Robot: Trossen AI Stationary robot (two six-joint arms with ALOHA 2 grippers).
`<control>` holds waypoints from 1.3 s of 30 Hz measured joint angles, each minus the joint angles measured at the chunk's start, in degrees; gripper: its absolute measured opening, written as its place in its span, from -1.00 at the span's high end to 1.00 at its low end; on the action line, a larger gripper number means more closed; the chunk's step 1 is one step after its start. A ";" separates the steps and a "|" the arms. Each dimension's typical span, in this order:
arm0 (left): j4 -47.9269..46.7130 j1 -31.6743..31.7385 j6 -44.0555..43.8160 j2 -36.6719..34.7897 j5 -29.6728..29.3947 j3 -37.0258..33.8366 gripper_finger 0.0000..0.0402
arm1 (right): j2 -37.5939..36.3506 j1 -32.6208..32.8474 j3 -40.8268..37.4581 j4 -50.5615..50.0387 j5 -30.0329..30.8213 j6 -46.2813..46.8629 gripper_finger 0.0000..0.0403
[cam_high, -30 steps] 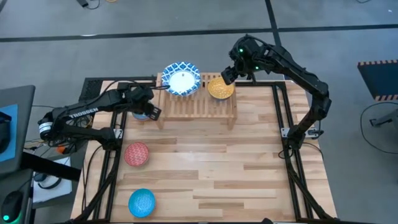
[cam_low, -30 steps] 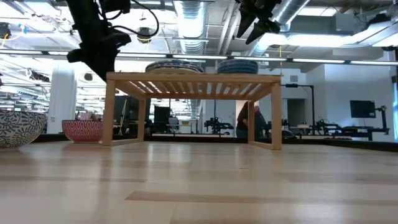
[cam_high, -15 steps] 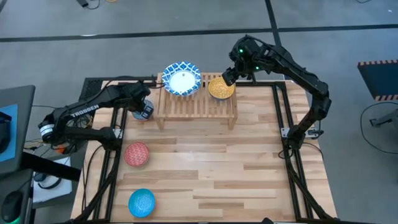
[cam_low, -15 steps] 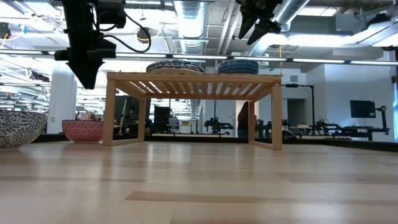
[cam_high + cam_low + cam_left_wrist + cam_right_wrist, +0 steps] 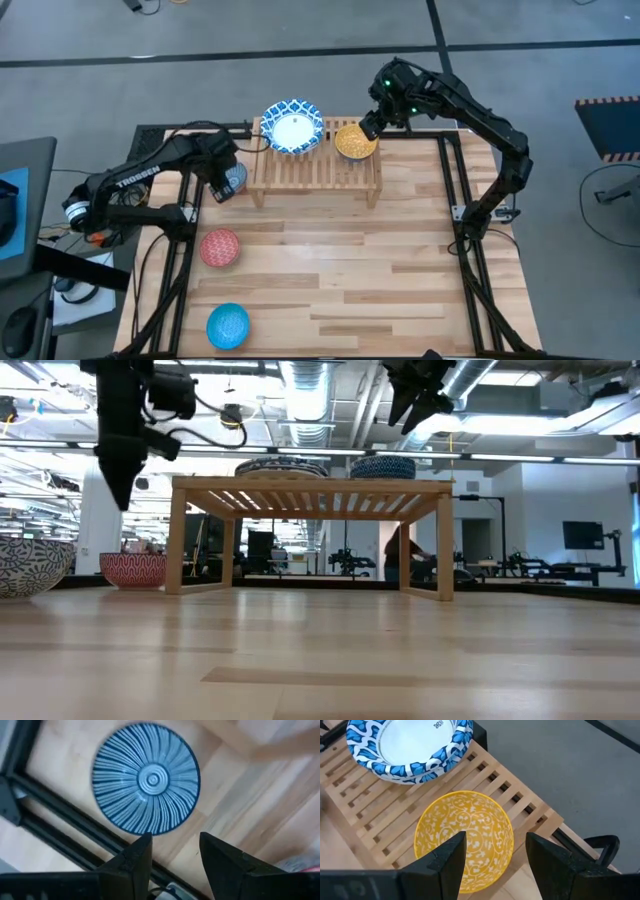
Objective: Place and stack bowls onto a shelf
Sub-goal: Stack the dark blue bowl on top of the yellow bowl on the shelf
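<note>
From overhead, your left arm covers part of the small grey-blue striped bowl (image 5: pixel 232 180) beside the low light-wood slatted shelf (image 5: pixel 315 160); about half shows past the wrist. The stack of large white bowls with blue-patterned rims (image 5: pixel 292 126) hides how many bowls it holds. In the low view, the picture's left edge cuts off a patterned bowl (image 5: pixel 30 565), the shelf's top rail hides all but the rims of the bowls above it, and the person (image 5: pixel 400 560) behind the shelf is too small to make out. Your left wrist view blurs the pale corner where something pinkish (image 5: pixel 305 862) runs off the edge.
</note>
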 joint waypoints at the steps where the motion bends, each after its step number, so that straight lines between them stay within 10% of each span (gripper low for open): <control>1: 0.37 0.00 1.22 0.02 0.21 -1.27 0.25 | 0.00 0.00 0.00 0.00 0.02 -0.43 -0.15; 15: 15.22 -0.04 3.68 0.02 -0.44 -10.39 0.25 | 0.02 0.03 0.00 0.00 1.27 -3.49 -0.15; 27: 17.11 7.57 -34.48 0.04 -7.61 -10.58 0.25 | 0.02 -0.79 0.00 1.43 1.73 -6.84 -0.15; 39: 16.56 19.53 -37.03 0.04 -6.24 -10.58 0.25 | 0.02 -2.73 0.00 0.35 1.73 -8.78 -0.15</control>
